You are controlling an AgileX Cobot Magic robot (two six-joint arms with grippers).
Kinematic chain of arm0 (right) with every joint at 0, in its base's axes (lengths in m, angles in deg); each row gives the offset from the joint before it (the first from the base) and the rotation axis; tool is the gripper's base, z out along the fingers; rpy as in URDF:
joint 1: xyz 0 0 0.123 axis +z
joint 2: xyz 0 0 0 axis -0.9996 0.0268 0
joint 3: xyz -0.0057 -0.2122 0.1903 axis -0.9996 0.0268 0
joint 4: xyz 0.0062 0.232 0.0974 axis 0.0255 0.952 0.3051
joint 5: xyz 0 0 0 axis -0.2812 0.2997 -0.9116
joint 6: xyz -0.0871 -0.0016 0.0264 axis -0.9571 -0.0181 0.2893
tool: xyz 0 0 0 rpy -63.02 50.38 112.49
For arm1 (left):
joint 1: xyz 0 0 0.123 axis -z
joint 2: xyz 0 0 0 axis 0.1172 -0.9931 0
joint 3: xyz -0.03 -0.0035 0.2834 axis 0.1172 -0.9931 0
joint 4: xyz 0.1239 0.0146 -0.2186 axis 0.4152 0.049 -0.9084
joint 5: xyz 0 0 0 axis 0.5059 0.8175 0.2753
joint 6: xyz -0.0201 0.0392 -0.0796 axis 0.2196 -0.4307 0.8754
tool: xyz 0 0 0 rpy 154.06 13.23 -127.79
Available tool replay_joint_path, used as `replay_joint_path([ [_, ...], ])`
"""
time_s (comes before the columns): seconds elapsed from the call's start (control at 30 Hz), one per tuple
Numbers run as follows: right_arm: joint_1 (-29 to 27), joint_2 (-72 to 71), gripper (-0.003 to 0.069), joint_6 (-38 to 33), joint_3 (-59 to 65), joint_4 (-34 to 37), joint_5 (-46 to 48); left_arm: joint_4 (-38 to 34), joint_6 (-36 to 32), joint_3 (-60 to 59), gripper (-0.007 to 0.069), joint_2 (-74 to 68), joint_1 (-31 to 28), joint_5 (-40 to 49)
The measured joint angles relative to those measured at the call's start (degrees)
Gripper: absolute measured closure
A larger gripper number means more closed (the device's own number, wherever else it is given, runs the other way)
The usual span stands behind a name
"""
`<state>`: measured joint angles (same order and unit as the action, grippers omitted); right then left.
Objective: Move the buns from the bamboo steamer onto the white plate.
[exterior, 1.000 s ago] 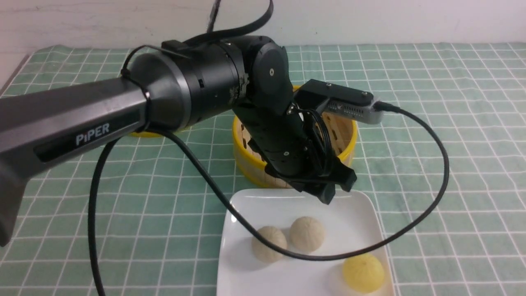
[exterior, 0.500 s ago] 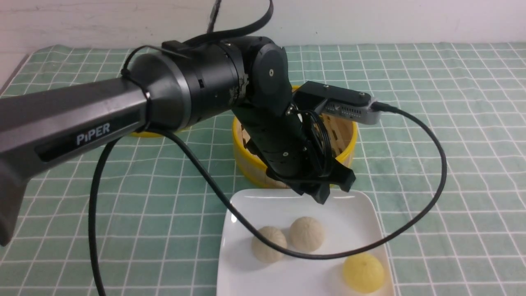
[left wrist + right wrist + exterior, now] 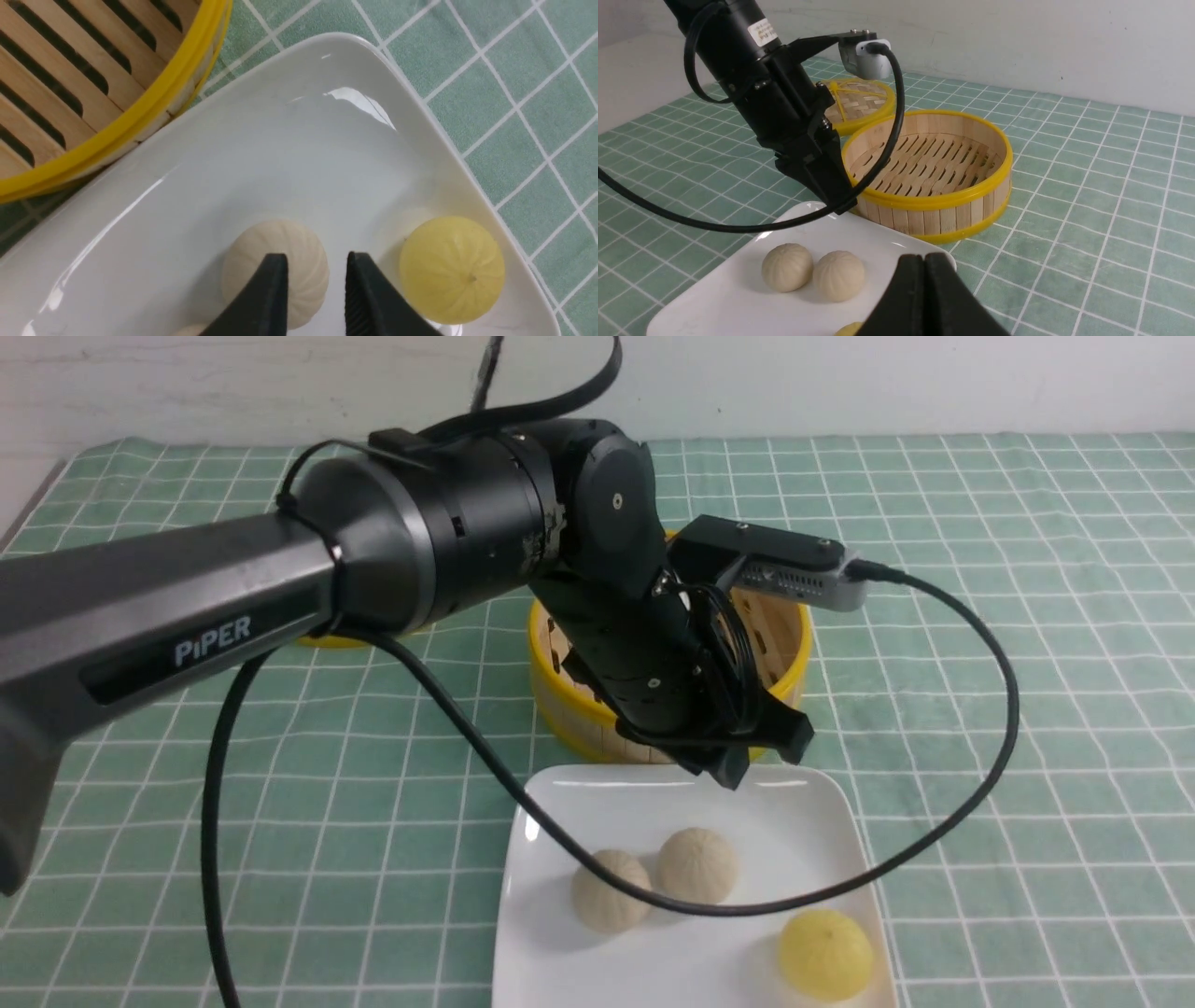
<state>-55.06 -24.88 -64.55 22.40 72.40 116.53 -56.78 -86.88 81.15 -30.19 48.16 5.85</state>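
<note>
The white plate (image 3: 579,803) holds three buns: the yellow bun (image 3: 826,954) near its right front corner, and two pale buns (image 3: 611,891) (image 3: 695,866) touching side by side; I cannot tell by tint which is the cream-white one. In the right wrist view the bamboo steamer (image 3: 929,163) is empty. My left gripper (image 3: 761,756) hangs open and empty over the plate's far edge, next to the steamer (image 3: 560,700). Its wrist view shows one pale bun (image 3: 261,247) below the fingertips and the yellow bun (image 3: 451,268) beside them. My right gripper (image 3: 924,259) is shut, empty, near the plate's corner (image 3: 738,303).
A woven lid (image 3: 859,102) with yellow rim lies behind the steamer, largely hidden by my left arm in the front view. A black camera cable (image 3: 990,709) loops from the left wrist over the plate. A green checked cloth (image 3: 1027,569) covers the table.
My left gripper has hardly moved. The cable loop has hardly shifted. The buns have not moved.
</note>
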Motion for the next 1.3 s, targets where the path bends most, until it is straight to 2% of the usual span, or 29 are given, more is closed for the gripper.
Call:
replay_joint_path([
  [0.03,0.0,0.0,0.0665,0.0,0.0,0.0,0.0,0.0,0.4,0.0,0.0431,0.0,0.0,-0.3],
  [0.23,0.0,0.0,0.0661,0.0,0.0,0.0,0.0,1.6,4.7,0.0,0.0608,0.0,0.0,-1.1],
  [0.6,-0.7,-0.7,0.0654,0.0,3.0,0.0,-0.9,3.6,10.2,0.0,0.0623,0.0,0.0,0.1],
  [0.7,-4.9,-1.8,0.0652,0.0,6.9,0.1,-1.2,4.3,10.2,0.0,0.0623,0.0,0.0,0.1],
  [0.8,-12.4,-4.2,0.0647,0.0,12.4,0.0,-1.2,4.8,10.6,0.0,0.0623,0.0,0.0,0.2],
  [0.83,-12.9,-4.2,0.0647,0.0,12.7,-0.1,-1.2,4.8,10.6,0.0,0.0623,0.0,0.0,0.2],
  [0.9,-19.7,-6.3,0.0645,0.0,17.1,-0.8,-1.1,5.0,10.8,0.0,0.0623,0.4,0.0,0.5],
  [1.03,-27.2,-8.2,0.0642,0.1,21.7,-3.2,-1.2,6.6,10.8,0.0,0.0623,3.6,0.0,1.2],
  [1.17,-30.3,-9.6,0.0637,0.1,24.1,-5.2,-2.2,8.8,10.8,0.0,0.0623,8.8,0.0,1.7],
  [1.3,-30.8,-9.8,0.0633,0.1,24.8,-5.8,-5.2,11.8,10.8,0.0,0.0623,16.1,0.0,3.6],
])
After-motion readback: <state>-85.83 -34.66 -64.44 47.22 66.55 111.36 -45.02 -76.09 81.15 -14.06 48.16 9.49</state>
